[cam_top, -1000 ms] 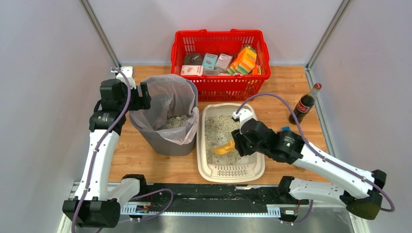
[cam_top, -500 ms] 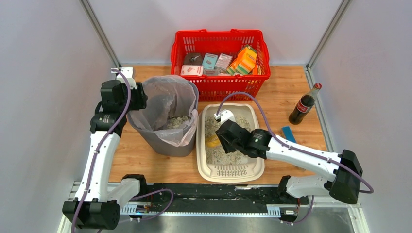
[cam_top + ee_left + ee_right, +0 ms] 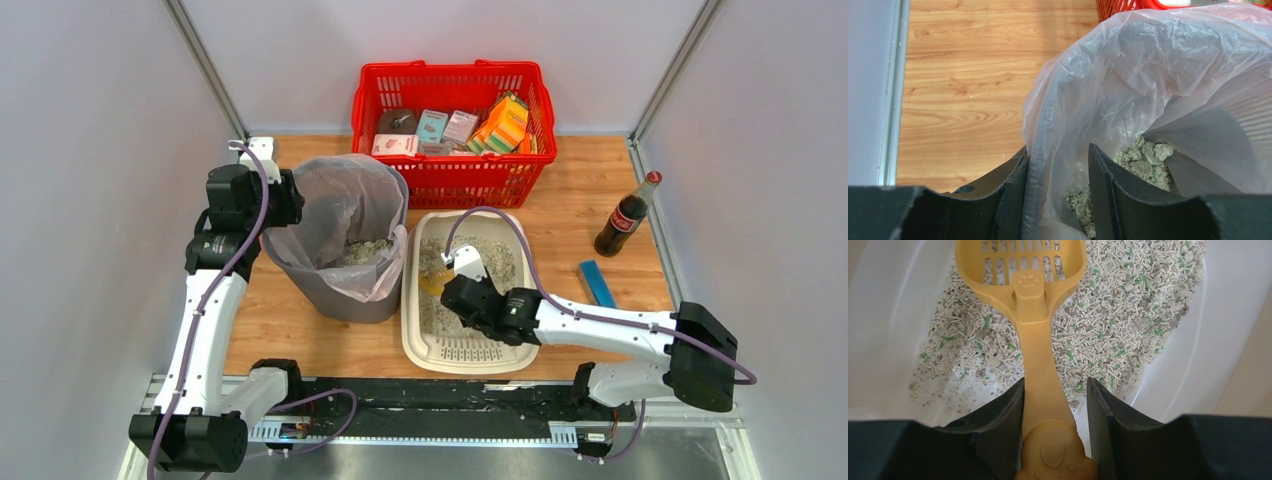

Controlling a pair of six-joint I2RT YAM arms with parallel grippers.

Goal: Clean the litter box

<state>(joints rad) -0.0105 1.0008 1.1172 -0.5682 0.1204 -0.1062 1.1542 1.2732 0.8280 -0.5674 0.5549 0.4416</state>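
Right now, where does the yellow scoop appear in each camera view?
Top external: yellow scoop in the left part of the litter box.
Left wrist: not in it; the bin bag shows instead.
Right wrist: centre, handle held in the right gripper.
Shared landmark, top and right wrist: the litter box's white wall.

The left arm (image 3: 205,320) is extended forward along the left side, and the left gripper (image 3: 1058,155) is closed with one finger on each side of the bag-lined bin rim (image 3: 1050,170). The right arm (image 3: 600,325) is folded low with the forearm directed leftward. The right gripper (image 3: 1055,382) is clamped on the scoop handle (image 3: 1040,355) and pitched downward.
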